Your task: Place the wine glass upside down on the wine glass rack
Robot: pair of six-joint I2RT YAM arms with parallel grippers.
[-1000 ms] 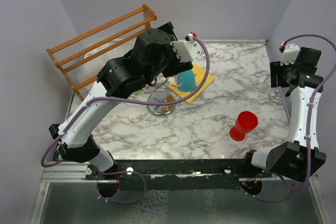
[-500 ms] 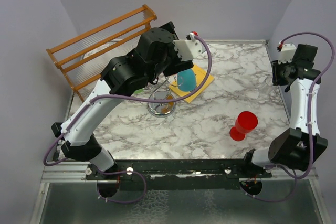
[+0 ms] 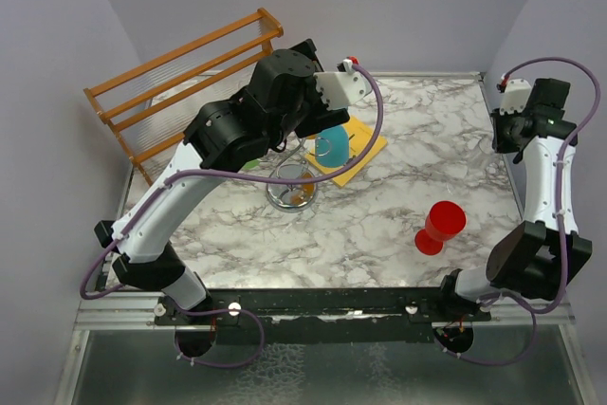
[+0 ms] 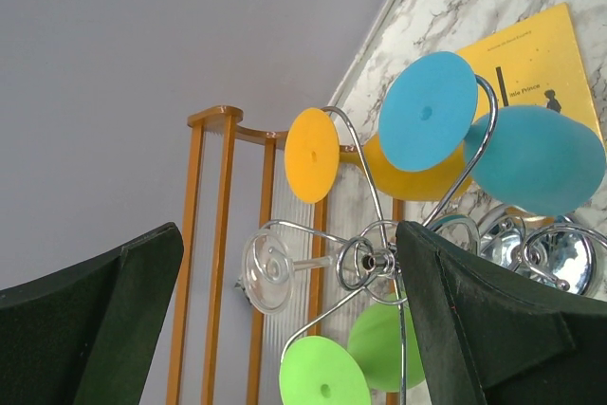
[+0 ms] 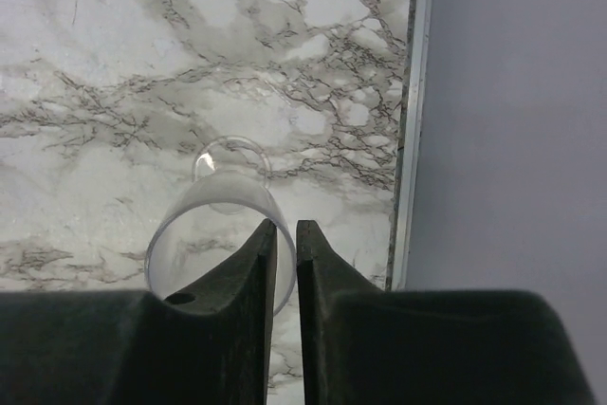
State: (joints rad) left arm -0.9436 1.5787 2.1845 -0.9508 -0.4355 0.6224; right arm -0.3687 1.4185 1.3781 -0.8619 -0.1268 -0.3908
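Wooden shelf rack (image 3: 171,82), yellow book (image 3: 368,147), marble table (image 3: 379,225)

bright, even, diffuse light left only faint shadows; chrome on the wine glass rack (image 4: 372,259) glared; the left fingers (image 4: 474,329) and the wine glass (image 5: 213,234) were soft.

The left gripper (image 4: 289,234), jaws spread wide, faces the wine glass rack (image 4: 364,260) hung with coloured glasses (image 4: 427,111).

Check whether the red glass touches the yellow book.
Apart. The top view shows bare marble tabletop between the red glass and the yellow book.
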